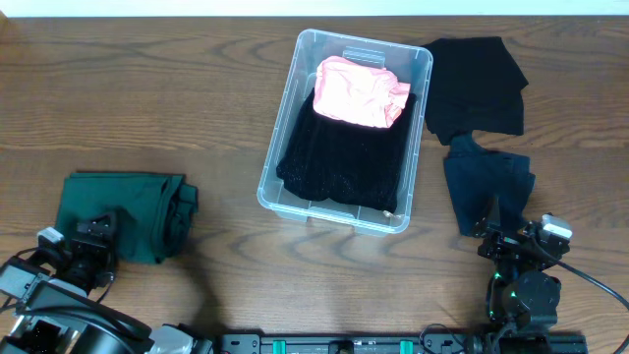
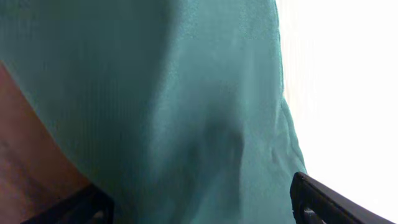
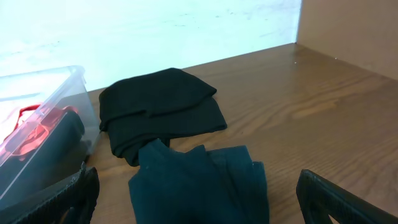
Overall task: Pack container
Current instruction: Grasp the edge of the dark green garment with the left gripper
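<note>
Lying in the clear round-cornered container (image 1: pixel 278 147), crumpled pink cloth (image 1: pixel 359 91) is recorded over black knit (image 1: pixel 344 162). Left gripper (image 2: pixel 199 202) is spread astride green cloth (image 2: pixel 168 99); right gripper (image 3: pixel 196 193) is spread over navy cloth (image 1: pixel 488 182).

Robot laboratory bench: my left arm (image 1: pixel 59 300) and right arm (image 1: pixel 521 290) stand beside a black rail (image 1: pixel 344 345) edging a brown wood-grain table (image 1: pixel 147 98), plain white wall (image 3: pixel 155 25) behind.

You'll see the wooden tabletop (image 1: pixel 147 98) carrying the container (image 1: pixel 334 211) near 12 o'clock, green cloth (image 1: pixel 128 211) at 8, black cloth (image 1: pixel 477 84) at 2, navy cloth (image 1: pixel 486 187) at 4.
</note>
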Robot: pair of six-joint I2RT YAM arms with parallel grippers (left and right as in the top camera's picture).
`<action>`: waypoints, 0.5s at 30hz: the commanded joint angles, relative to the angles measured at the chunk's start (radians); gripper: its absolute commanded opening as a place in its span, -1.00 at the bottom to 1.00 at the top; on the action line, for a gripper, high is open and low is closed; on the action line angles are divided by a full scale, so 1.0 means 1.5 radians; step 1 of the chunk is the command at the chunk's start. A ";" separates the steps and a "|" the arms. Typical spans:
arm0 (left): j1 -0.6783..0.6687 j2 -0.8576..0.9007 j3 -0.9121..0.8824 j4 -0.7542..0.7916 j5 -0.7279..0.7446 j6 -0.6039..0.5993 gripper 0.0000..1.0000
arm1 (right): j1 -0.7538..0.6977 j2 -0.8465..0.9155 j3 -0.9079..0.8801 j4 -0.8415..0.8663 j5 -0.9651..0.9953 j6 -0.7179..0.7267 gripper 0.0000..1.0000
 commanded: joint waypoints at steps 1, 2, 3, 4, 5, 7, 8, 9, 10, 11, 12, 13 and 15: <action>-0.007 0.034 -0.037 -0.033 -0.027 0.006 0.76 | -0.003 -0.003 -0.002 -0.001 0.000 0.007 0.98; -0.007 0.034 -0.037 -0.036 -0.027 0.006 0.76 | -0.003 -0.003 -0.002 -0.001 0.000 0.007 0.99; -0.007 0.034 -0.037 -0.036 -0.027 0.006 0.76 | -0.003 -0.003 -0.002 -0.001 0.000 0.007 0.98; -0.007 0.034 -0.037 -0.036 -0.027 0.006 0.76 | -0.003 -0.003 -0.002 -0.001 0.000 0.007 0.99; -0.007 0.034 -0.037 -0.037 -0.027 0.006 0.76 | -0.003 -0.003 -0.002 -0.001 0.000 0.007 0.99; -0.007 0.034 -0.037 -0.045 -0.028 0.006 0.75 | -0.003 -0.003 -0.002 -0.001 0.000 0.007 0.98; -0.007 0.034 -0.037 -0.052 -0.028 0.006 0.75 | -0.003 -0.003 -0.002 -0.001 0.000 0.007 0.98; -0.006 0.034 -0.037 -0.064 -0.031 0.006 0.75 | -0.003 -0.003 -0.002 -0.001 0.000 0.007 0.98; -0.006 0.034 -0.037 -0.076 -0.035 0.006 0.75 | -0.003 -0.003 -0.002 -0.001 0.000 0.007 0.98; -0.006 0.034 -0.037 -0.099 -0.053 0.001 0.79 | -0.003 -0.003 -0.002 -0.001 0.000 0.007 0.98; -0.006 0.034 -0.037 -0.115 -0.075 -0.009 0.82 | -0.003 -0.003 -0.002 -0.001 0.000 0.007 0.98; -0.006 0.034 -0.037 -0.133 -0.111 -0.021 0.83 | -0.003 -0.003 -0.002 -0.001 0.000 0.007 0.99; -0.005 0.034 -0.037 -0.159 -0.159 -0.024 0.85 | -0.003 -0.003 -0.002 -0.001 0.000 0.007 0.98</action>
